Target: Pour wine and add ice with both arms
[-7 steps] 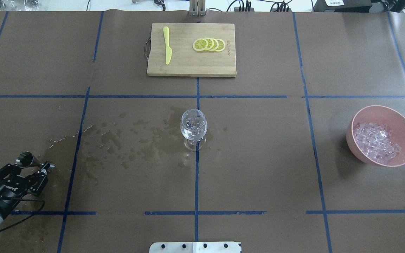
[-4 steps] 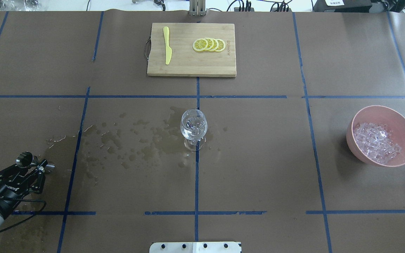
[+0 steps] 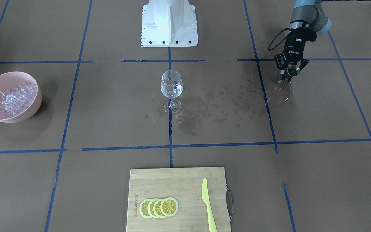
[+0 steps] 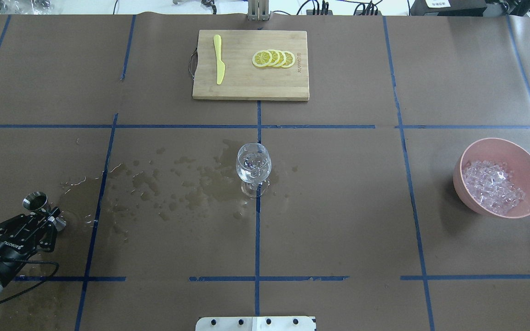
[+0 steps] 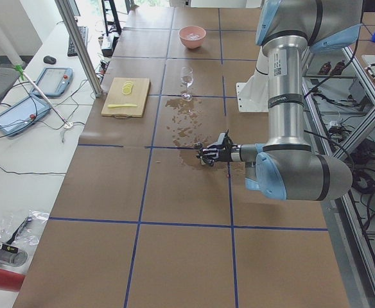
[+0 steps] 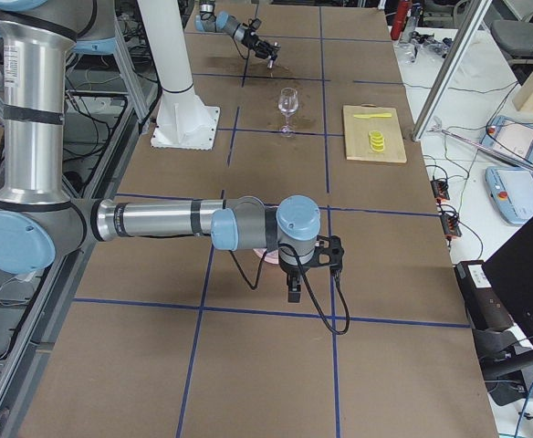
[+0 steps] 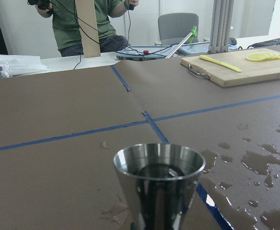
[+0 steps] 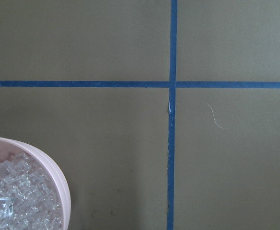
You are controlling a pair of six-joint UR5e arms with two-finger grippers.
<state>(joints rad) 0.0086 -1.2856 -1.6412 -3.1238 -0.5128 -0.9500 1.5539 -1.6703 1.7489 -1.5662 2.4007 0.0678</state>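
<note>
The table [image 4: 338,230] is big and brown, with blue tape lines that make squares on it. The left arm [image 5: 290,128] reaches low over the table's left end. The right arm [image 6: 157,219] stretches out over the right end. A white base [image 3: 169,22] sits in the middle of the robot's edge of the table.

Wet spots [image 4: 191,184] spread over the paper from the foot of the glass toward the left end.

A wooden board [image 4: 246,87] lies at the far edge, in the middle. A pink bowl [image 4: 520,156] sits on the right side, well apart from everything else. The right gripper [image 6: 305,269] hangs over the table just beside this bowl and faces down. Its own camera shows only the bowl's edge in one corner (no fingers at all), so I cannot tell if it is wide or closed.

The glass [image 4: 254,168] stands upright in the middle of the table, on a blue line. The wine [image 3: 171,91] is a little clear pool low in the glass.

On the board lie a yellow knife [image 4: 219,59] and, near it, four lemon slices [image 4: 273,58] in a row, each one partly over the next.

The left gripper [image 4: 49,216] is squeezed around the thin middle of a small metal cup [image 4: 35,201]. The cup stands up straight with its wide mouth on top, down by the wet paper. I cannot tell if its bottom touches the table.

The ice [image 4: 492,186] is a heap of small clear cubes inside the pink bowl.
</note>
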